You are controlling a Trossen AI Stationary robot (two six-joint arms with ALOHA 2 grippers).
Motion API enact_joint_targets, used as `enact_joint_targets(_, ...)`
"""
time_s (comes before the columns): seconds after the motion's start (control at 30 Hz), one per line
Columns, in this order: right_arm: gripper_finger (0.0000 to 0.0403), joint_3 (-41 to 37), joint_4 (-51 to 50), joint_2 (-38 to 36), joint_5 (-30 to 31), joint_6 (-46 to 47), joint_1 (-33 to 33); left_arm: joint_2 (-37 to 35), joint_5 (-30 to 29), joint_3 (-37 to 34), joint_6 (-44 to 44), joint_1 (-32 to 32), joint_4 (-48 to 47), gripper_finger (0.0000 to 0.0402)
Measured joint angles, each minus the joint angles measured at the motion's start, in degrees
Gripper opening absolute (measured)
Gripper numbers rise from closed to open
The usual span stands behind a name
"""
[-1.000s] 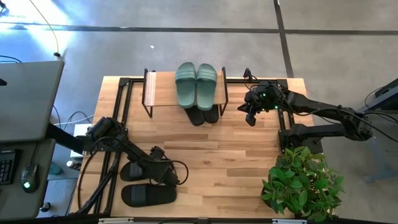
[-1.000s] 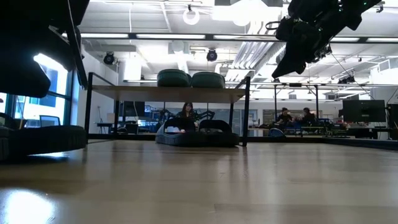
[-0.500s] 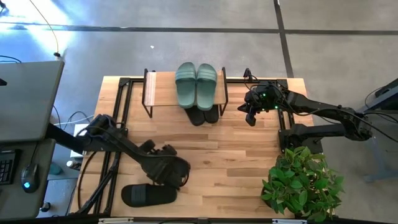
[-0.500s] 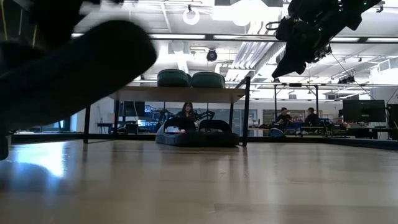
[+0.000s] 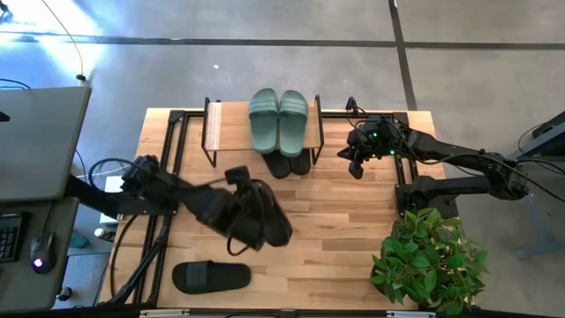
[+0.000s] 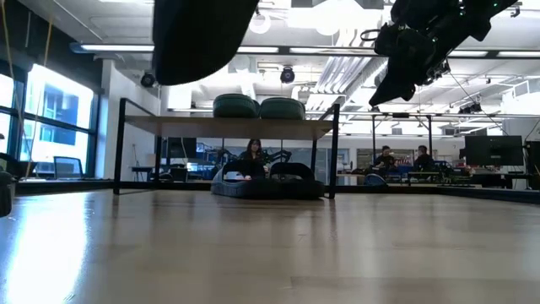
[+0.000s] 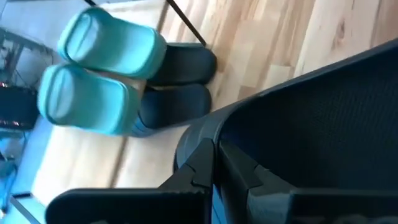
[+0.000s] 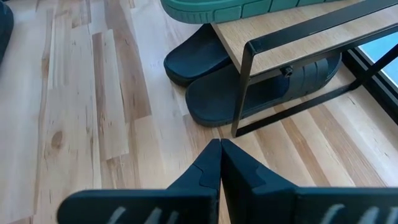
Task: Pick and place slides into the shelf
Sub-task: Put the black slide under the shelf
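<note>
Left gripper (image 5: 250, 215): fingers pressed together on a black slide (image 5: 265, 216), clamped at its strap edge so the sole hangs free, clear of the tabletop (image 5: 353, 230).
Held slide, position: directly at the left gripper, lifted off the wood, between the table's near edge and the shelf (image 5: 214, 128).
Shelf: ahead of the left gripper; sage-green pair (image 5: 279, 120) on the top board, one black pair (image 5: 290, 162) tucked beneath.
Remaining slide (image 5: 210, 277): flat on the table, behind the left gripper, near the front edge.
Right gripper (image 5: 356, 164): fingers pressed together, empty, hovering just beside the shelf's end, parked out of the carrying path.
Judged step: transport toward the shelf.
</note>
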Motion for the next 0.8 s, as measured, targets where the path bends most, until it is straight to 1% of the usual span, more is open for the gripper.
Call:
enact_joint_targets(0.1,0.0000,0.0,0.0,0.0,0.0,0.0,0.0,-0.8,0.2,1.7,4.9,1.8,0.2,0.0000)
enact_joint_targets(0.2,0.0000,0.0,0.1,0.0,0.0,0.0,0.0,-2.7,1.0,1.2,8.6,2.9,0.5,0.0000)
enact_joint_targets(0.3,0.0000,0.0,0.4,0.0,0.1,-0.1,0.0,-4.3,1.9,-0.5,11.7,3.5,3.4,0.0000)
enact_joint_targets(0.37,0.0000,0.0,0.6,0.0,0.2,-0.1,0.0,-5.9,3.1,-3.3,14.5,3.5,8.6,0.0000)
enact_joint_targets(0.47,0.0000,0.0,1.0,0.0,0.2,-0.2,0.0,-9.4,7.6,-10.7,18.9,3.4,19.3,0.0000)
enact_joint_targets(0.53,0.0000,0.0,1.0,0.0,0.2,-0.2,0.0,-12.4,10.7,-17.3,20.9,3.4,26.3,0.0000)
enact_joint_targets(0.57,0.0000,0.0,1.0,0.0,0.2,-0.2,0.0,-13.7,11.4,-20.7,21.2,3.6,28.3,0.0000)
enact_joint_targets(0.67,0.0000,0.0,1.3,0.0,0.1,-0.2,0.0,-17.0,11.4,-30.8,20.0,4.4,30.7,0.0000)
enact_joint_targets(0.73,0.0000,0.0,1.5,0.0,0.2,-0.2,0.0,-17.6,10.0,-36.4,19.5,5.4,31.1,0.0000)
enact_joint_targets(0.8,0.0000,0.0,2.3,0.0,0.2,-0.2,0.0,-17.6,9.8,-41.3,19.9,6.4,32.6,0.0000)
